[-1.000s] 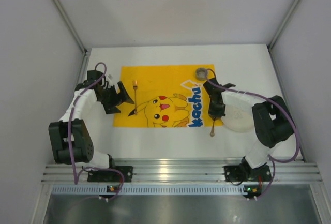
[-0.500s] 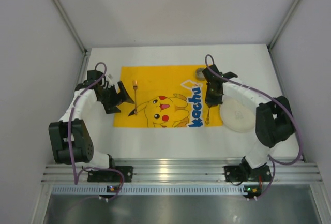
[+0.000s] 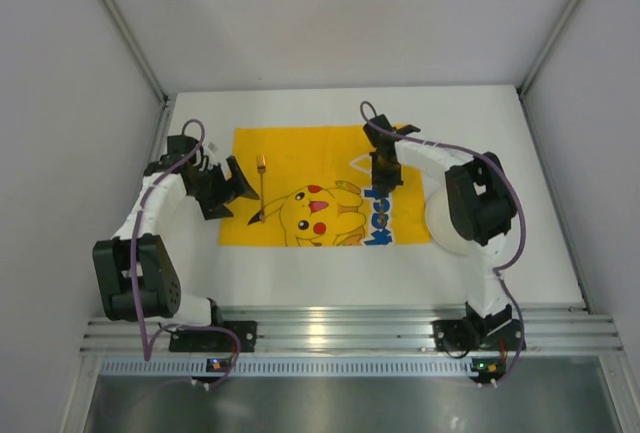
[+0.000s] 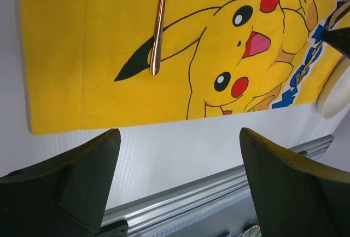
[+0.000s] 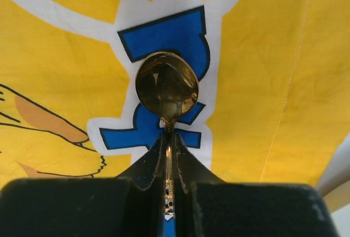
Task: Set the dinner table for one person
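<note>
The white dinner table [image 3: 300, 273] carries a yellow cartoon-printed mat [image 3: 300, 153]. My right gripper [image 3: 384, 181] hangs over the mat's right part, above the blue lettering. In the right wrist view it [image 5: 169, 138] is shut on the thin handle of a gold spoon [image 5: 167, 89], whose bowl sticks out past the fingertips above the mat. A slim gold utensil [image 3: 262, 189] lies on the mat's left part, also in the left wrist view [image 4: 158, 29]. My left gripper [image 3: 240, 181] is open and empty just left of it, its fingers [image 4: 82, 182] wide apart over the table.
A white plate [image 3: 452, 228] lies on the table off the mat's right edge, partly under the right arm; its rim shows in the left wrist view [image 4: 334, 92]. A ribbed aluminium rail [image 3: 350, 328] runs along the near edge. Grey walls enclose the table.
My right arm has swung left and away from the plate, carrying the spoon over the mat's lettering. It now covers the small grey object at the mat's far right corner. The left arm has not moved.
</note>
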Robot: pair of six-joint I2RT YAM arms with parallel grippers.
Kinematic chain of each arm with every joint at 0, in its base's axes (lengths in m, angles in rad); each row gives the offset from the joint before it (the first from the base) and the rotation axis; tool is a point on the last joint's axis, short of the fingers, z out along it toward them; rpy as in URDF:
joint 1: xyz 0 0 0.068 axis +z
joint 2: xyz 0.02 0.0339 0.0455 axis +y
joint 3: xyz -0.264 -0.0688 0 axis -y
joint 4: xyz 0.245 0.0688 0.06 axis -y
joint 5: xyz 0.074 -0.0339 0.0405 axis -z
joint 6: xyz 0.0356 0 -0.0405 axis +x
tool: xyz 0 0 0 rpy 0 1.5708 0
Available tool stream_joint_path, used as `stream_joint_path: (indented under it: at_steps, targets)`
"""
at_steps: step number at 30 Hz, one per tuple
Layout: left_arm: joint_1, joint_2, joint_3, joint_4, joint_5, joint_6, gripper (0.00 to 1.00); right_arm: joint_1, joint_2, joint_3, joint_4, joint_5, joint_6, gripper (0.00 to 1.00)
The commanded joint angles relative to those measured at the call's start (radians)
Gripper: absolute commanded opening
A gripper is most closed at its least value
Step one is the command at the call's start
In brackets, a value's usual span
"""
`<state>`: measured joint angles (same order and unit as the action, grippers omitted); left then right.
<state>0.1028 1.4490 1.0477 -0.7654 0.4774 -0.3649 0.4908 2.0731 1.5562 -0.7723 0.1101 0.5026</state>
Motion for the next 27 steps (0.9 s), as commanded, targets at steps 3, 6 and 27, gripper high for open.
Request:
stream_joint_path:
  at_steps: [3, 6, 27]
  targets:
    - [-0.003, -0.071, 0.044, -0.023, 0.0, -0.009, 0.95, 0.009, 0.031, 0.103, -0.002, 0.019, -0.035, 0.0]
    - [-0.003, -0.079, 0.041, -0.032, 0.0, -0.011, 0.95, 0.011, 0.051, 0.142, -0.002, 0.03, -0.036, 0.01]
    - [-0.003, -0.104, -0.037, -0.006, 0.033, -0.008, 0.95, -0.058, -0.433, -0.274, -0.027, 0.195, -0.026, 0.63]
